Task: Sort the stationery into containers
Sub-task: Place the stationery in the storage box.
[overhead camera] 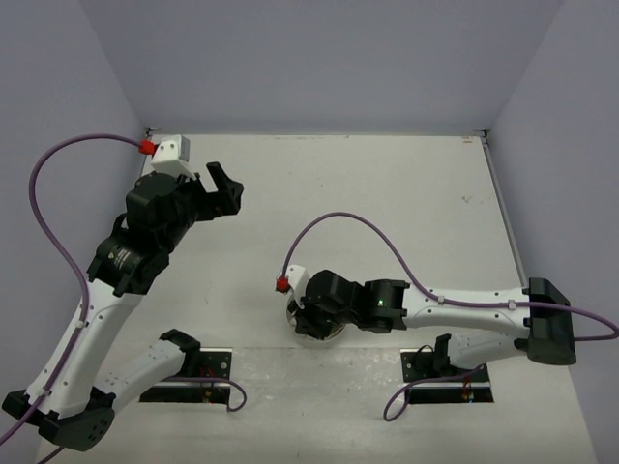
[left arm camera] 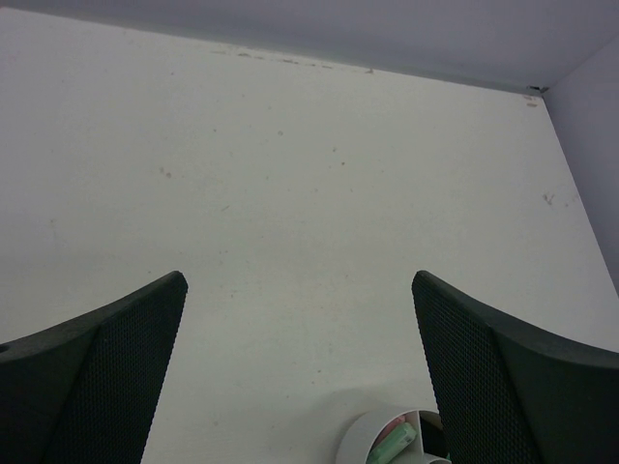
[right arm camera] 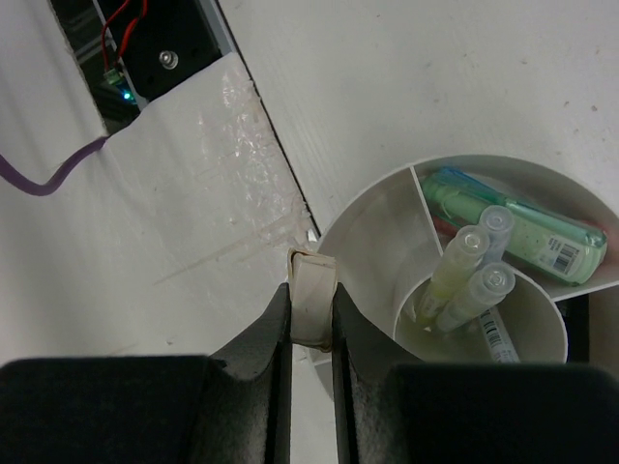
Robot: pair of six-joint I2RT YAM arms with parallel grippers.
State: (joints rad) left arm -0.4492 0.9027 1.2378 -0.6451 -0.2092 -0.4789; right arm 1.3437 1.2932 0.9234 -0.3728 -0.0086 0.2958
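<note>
Right end effector [right arm camera: 310,314]: jaws narrow, pinching a small pinkish-white eraser [right arm camera: 312,275] that stands on end between the two dark fingers.
Eraser's place: at the outer rim of the dish [right arm camera: 360,205], on the side of a bare wedge compartment; whether it touches the rim cannot be told.
Dish: round, white and shallow, close to the near edge of the table [overhead camera: 387,193], about midway between the two arm bases and mostly hidden under the right wrist in the top view.
Centre cup [right arm camera: 542,338]: holds three short, thick tubes leaning together, their clear caps pointing outward over the cup's wall.
Wedge beyond the cup: a green highlighter [right arm camera: 522,232] lies flat in it, with a blue edge showing just behind; that item cannot be told more exactly.
Left end effector [left arm camera: 300,278]: jaws wide apart, nothing between them, over the far left part of the table, well apart from the dish.
Left wrist view: bare table surface, with the dish's rim and the green highlighter peeking in at the bottom edge.
</note>
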